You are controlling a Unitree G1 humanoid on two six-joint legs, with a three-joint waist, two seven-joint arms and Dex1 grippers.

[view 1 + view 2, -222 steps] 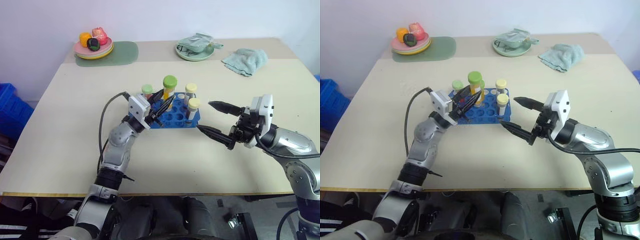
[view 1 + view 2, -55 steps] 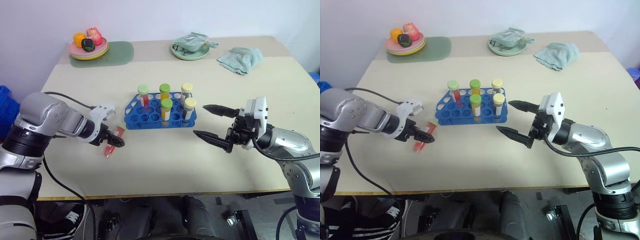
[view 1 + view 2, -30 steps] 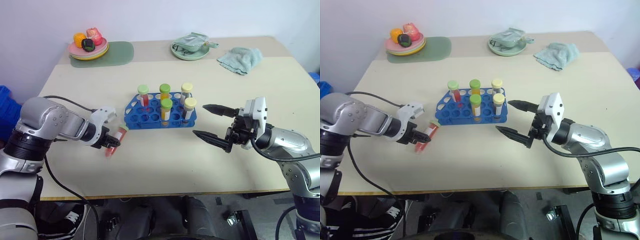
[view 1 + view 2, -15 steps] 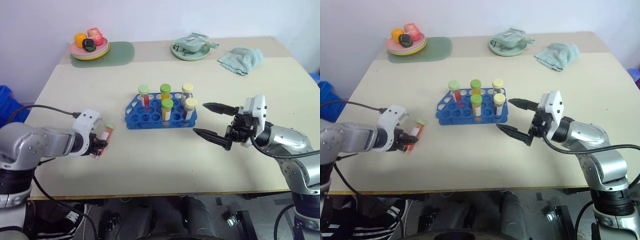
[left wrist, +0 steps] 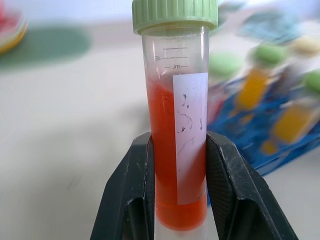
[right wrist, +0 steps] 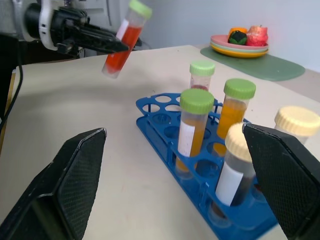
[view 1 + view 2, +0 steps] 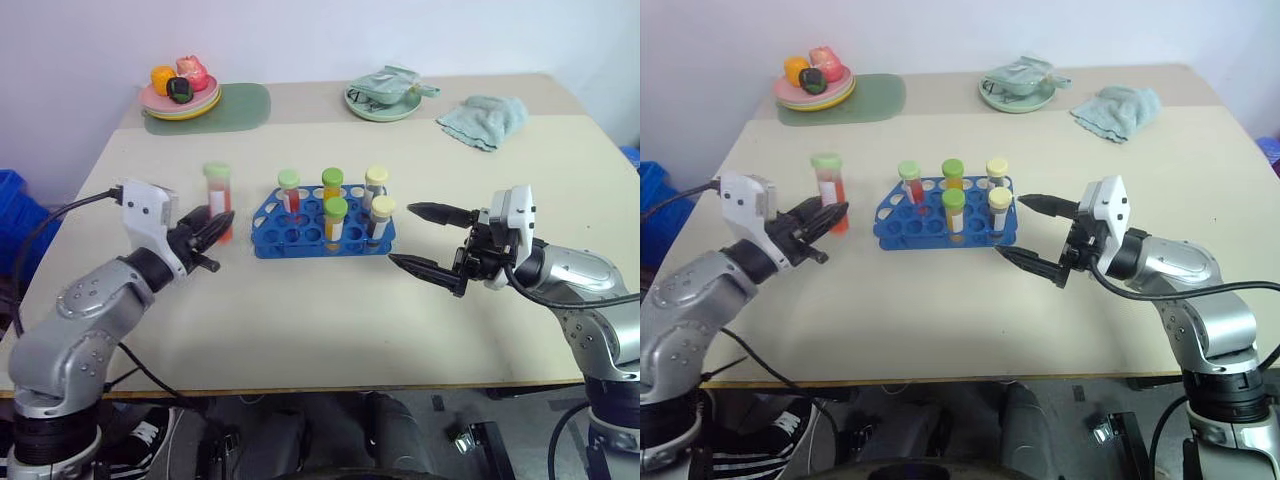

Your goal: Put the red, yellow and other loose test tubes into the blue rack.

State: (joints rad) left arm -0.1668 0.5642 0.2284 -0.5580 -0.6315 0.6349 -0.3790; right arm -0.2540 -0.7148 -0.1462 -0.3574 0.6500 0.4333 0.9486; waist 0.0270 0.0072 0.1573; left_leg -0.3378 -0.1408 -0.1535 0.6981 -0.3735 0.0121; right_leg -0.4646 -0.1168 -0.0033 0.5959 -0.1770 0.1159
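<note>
left gripper (image 7: 212,222): clamped tight on the red tube (image 7: 217,195), upright, off the table, just left of the rack
right gripper (image 7: 426,240): spread wide, holding nothing, just right of the rack
blue rack (image 7: 300,238): mid-table, five tubes standing in it

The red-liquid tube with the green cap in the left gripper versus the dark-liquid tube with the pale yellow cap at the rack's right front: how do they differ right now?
The red-liquid tube with the green cap is held off the table, clamped low on its body by the shut left gripper; the dark-liquid tube with the pale yellow cap stands seated in the bright blue plastic rack. Contents differ: bright red against dark brownish. Both are upright, capped clear tubes with white labels.
</note>
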